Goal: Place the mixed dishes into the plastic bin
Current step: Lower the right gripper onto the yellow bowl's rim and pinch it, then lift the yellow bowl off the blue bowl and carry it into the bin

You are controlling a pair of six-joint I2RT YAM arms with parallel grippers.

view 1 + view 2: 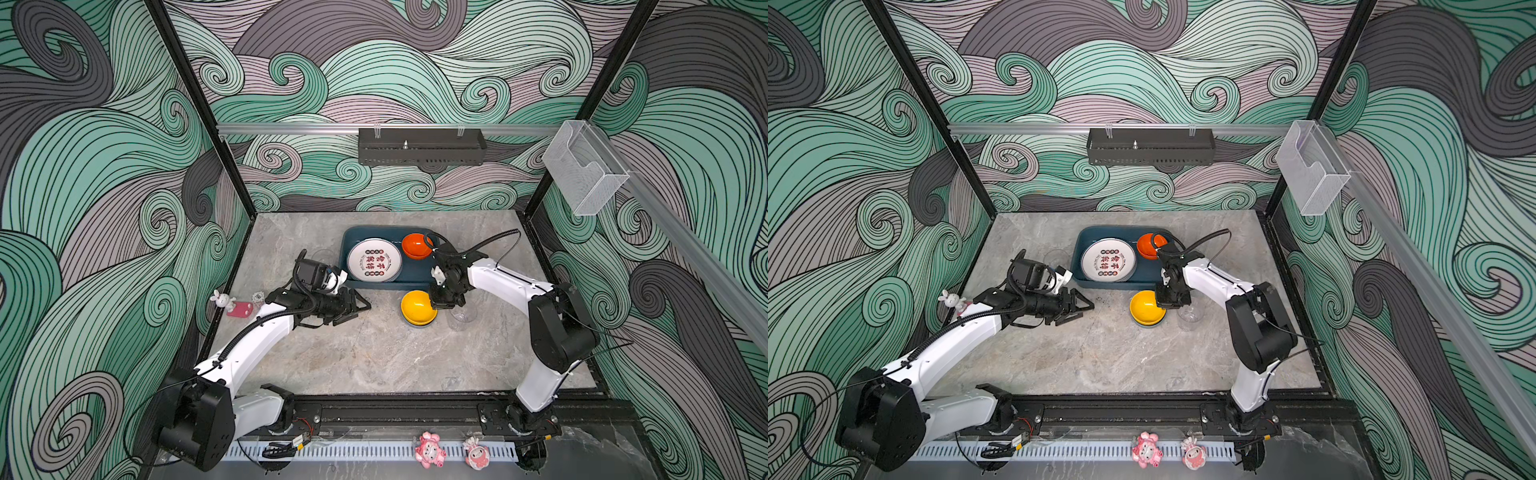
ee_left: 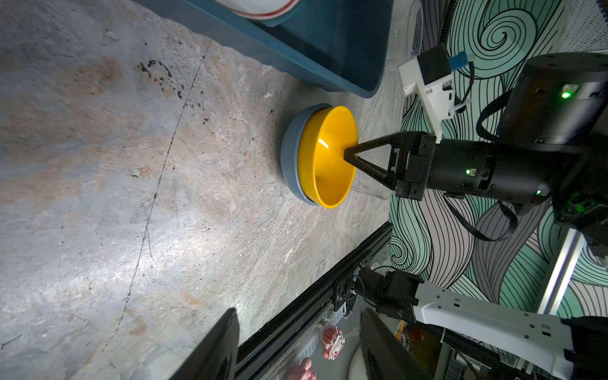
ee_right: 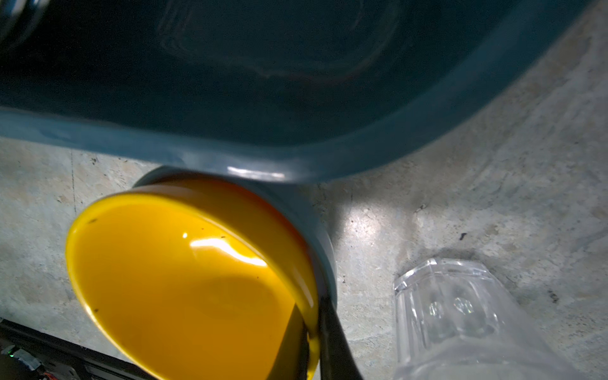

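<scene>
In both top views the bin [image 1: 348,253] sits at the back of the table [image 1: 374,357], its long axis running left to right; a plate [image 1: 374,259] lies flat in its left part and an orange bowl [image 1: 415,245] in its right; the grip itself shows only in the wrist views. In the left wrist view the right gripper [image 2: 349,154] has its fingers drawn to a point on the rim of the yellow bowl [image 2: 329,164]; the right wrist view shows one finger [image 3: 335,348] outside that rim and one inside, pinching it. The yellow bowl sits mouth up, nested in a blue bowl [image 2: 289,158], just in front of the bin's near wall; whether bin and blue bowl touch I cannot tell. A tumbler [image 3: 444,306] sits just right of the bowls. The left gripper [image 1: 360,311] hovers spread and empty, left of the bowls; bare table runs from there to the front rail [image 1: 395,411].
</scene>
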